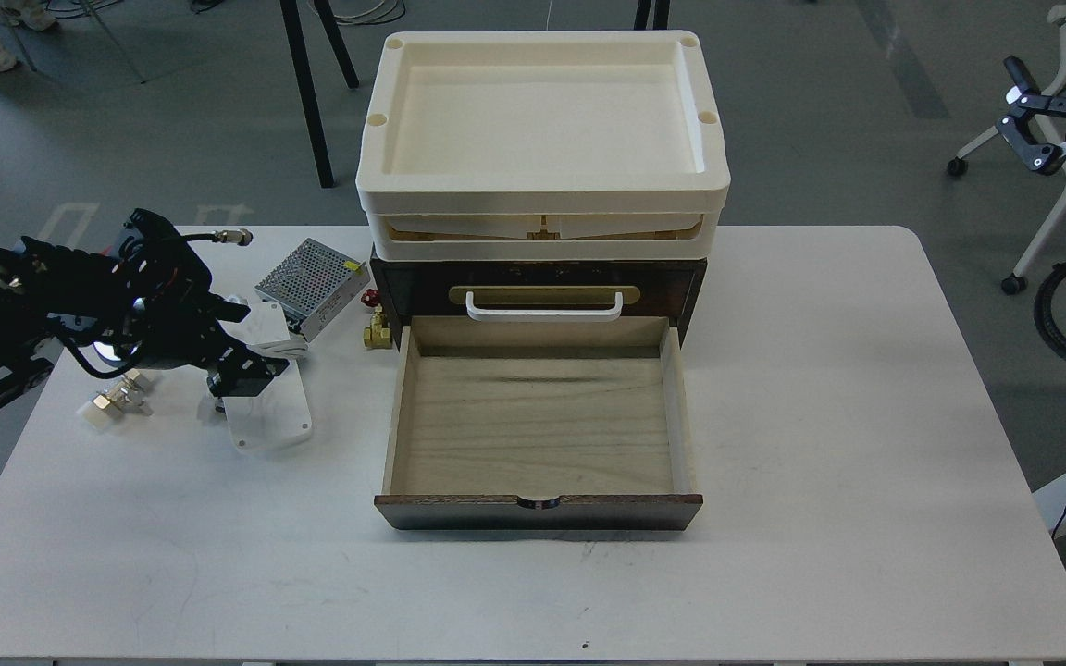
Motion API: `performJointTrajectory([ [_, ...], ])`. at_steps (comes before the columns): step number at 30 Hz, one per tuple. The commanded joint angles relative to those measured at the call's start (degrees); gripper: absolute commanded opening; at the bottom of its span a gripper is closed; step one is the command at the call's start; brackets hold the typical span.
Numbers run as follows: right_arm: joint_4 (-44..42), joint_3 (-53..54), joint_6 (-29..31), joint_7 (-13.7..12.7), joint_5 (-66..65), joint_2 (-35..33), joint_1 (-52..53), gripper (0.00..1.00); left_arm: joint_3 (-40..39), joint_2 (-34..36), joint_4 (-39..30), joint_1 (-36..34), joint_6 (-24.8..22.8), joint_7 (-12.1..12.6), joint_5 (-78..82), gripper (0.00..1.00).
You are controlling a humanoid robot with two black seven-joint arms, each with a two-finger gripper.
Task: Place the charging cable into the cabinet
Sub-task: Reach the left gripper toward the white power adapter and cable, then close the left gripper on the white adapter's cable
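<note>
The charging cable (269, 412) is a flat white block with a white cord bundled round its middle. It lies on the white table left of the cabinet. The cabinet (686, 282) is a small dark brown box. Its pale wood drawer (538, 421) is pulled out toward me and is empty. My left gripper (241, 340) is open over the cable's middle and far half, one finger on each side, hiding that part. My right gripper (1025, 116) is open, held off the table at the far right.
Two stacked cream plastic trays (542, 199) sit on the cabinet. A perforated silver power-supply box (308, 275) and a brass valve with a red knob (376, 326) lie between cable and cabinet. A brass fitting with white caps (115, 400) lies under my left arm. Office chairs stand at the right.
</note>
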Motion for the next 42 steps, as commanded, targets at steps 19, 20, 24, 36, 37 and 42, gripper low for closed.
performJointTrajectory([
  [19, 0.2, 0.1, 0.1, 0.1, 0.0, 0.0, -1.5, 1.0, 5.7, -9.3, 19.0, 2.1, 9.1, 0.0, 0.0, 0.66],
  [20, 0.2, 0.1, 0.1, 0.1, 0.0, 0.0, -1.6, 1.0, 6.2, -10.3, 20.8, 2.1, 10.4, 0.0, 0.0, 0.64],
  [24, 0.1, 0.1, 0.1, 0.1, 0.0, 0.0, -1.6, 1.0, 8.5, -11.4, 23.8, 2.4, 13.3, 0.0, 0.0, 0.59],
  [36, -0.1, 0.2, 0.0, 0.1, 0.0, 0.0, -1.8, 1.0, 9.6, -11.5, 23.3, 2.5, 16.8, 0.0, 0.0, 0.02],
  [37, -0.1, 0.2, 0.0, 0.1, 0.0, 0.0, -2.0, 1.0, 9.6, -11.5, 23.3, 2.4, 17.6, 0.0, 0.0, 0.01],
  [42, -0.1, 0.2, 0.0, 0.1, 0.0, 0.0, -2.2, 1.0, 9.3, -10.7, 23.1, 1.7, 19.7, 0.0, 0.0, 0.0],
])
